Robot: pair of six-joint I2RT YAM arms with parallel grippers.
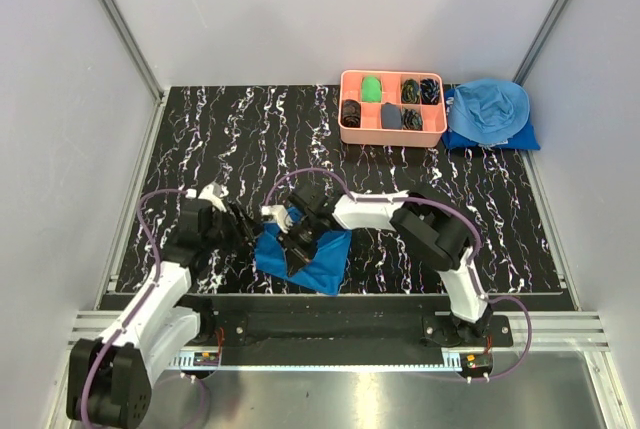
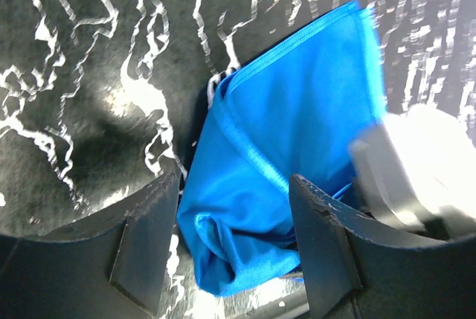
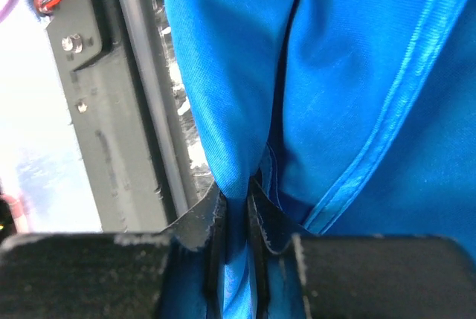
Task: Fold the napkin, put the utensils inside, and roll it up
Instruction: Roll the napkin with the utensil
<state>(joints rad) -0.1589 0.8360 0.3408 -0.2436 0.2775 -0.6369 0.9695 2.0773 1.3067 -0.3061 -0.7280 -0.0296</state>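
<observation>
Right wrist view: the right claw is clamped tight on a raised fold of the royal-blue napkin. At its 9 o'clock the left claw stands open, its fingers straddling a bunched corner of the cloth. The napkin lies crumpled at 6 o'clock on the marbled table. A pink tray sits at 1 o'clock, with a pale cloth heap just beside its 3 o'clock side.

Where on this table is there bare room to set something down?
Bare: the far-left stretch of the table, left of the pink tray; also the near-right patch between the right arm and the sky-blue heap. Crowded: near edge, left of centre, where the open left hand and the right hand pinching it meet at the napkin.
</observation>
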